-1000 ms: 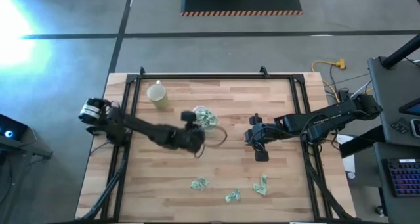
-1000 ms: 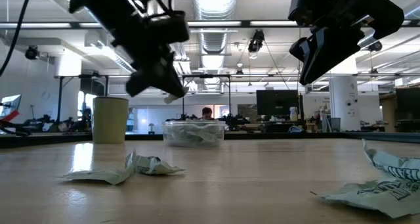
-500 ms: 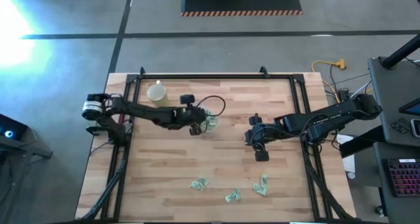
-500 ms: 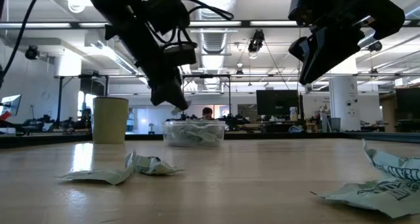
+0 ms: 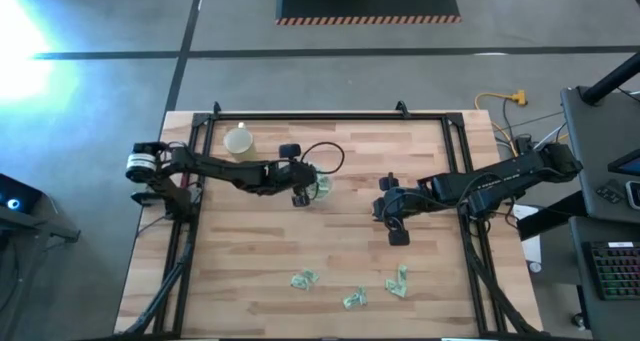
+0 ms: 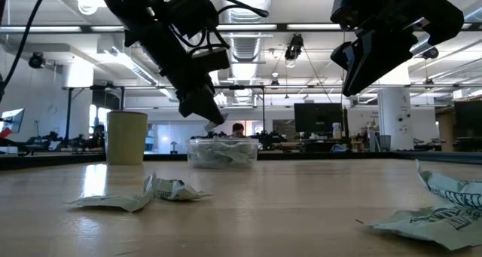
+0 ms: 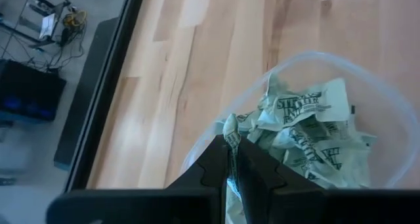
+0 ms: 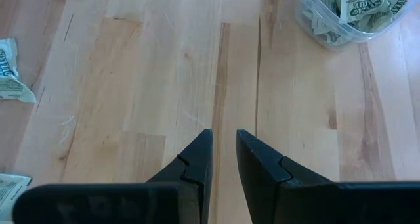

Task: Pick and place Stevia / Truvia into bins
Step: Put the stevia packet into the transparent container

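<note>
Your left gripper [image 7: 233,159] hung over the rim of the small clear plastic tub [image 7: 367,79], jaws pinched on a pale green-and-white paper sachet [image 7: 231,133]. Your right gripper [image 8: 224,148] waited mid-table, slightly parted and empty.

We see a pale yellow cup [image 5: 239,141] upright on the wooden desk [image 5: 350,251], near its far left corner.

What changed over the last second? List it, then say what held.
The left gripper, shut on a sachet, swung from mid-table to over the clear tub. The right gripper, the yellow cup and the loose sachets near the front edge stayed put.
</note>
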Robot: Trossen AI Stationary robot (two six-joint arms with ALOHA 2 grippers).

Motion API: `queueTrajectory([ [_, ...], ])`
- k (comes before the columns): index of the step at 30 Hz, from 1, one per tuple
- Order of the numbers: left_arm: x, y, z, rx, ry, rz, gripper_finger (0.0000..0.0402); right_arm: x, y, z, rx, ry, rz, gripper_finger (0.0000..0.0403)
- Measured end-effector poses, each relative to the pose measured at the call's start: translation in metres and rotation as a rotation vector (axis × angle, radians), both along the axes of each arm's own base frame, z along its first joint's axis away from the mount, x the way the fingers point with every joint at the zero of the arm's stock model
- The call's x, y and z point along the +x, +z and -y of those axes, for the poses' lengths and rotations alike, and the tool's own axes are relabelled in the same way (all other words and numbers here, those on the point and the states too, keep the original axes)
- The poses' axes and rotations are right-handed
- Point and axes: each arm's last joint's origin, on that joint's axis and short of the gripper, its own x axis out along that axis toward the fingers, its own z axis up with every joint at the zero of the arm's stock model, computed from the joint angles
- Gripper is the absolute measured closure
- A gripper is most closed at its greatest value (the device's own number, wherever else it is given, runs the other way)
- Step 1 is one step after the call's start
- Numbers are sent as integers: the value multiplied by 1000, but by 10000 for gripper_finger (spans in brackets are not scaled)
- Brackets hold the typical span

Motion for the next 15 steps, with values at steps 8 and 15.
queueTrajectory([
  [8, 0, 0, 0, 10, 7, -4, 331, 0, 0, 0, 0, 0, 0, 344],
  [15, -1, 0, -2, 59, 61, -7, 262, 0, 0, 0, 2, -2, 1, 344],
])
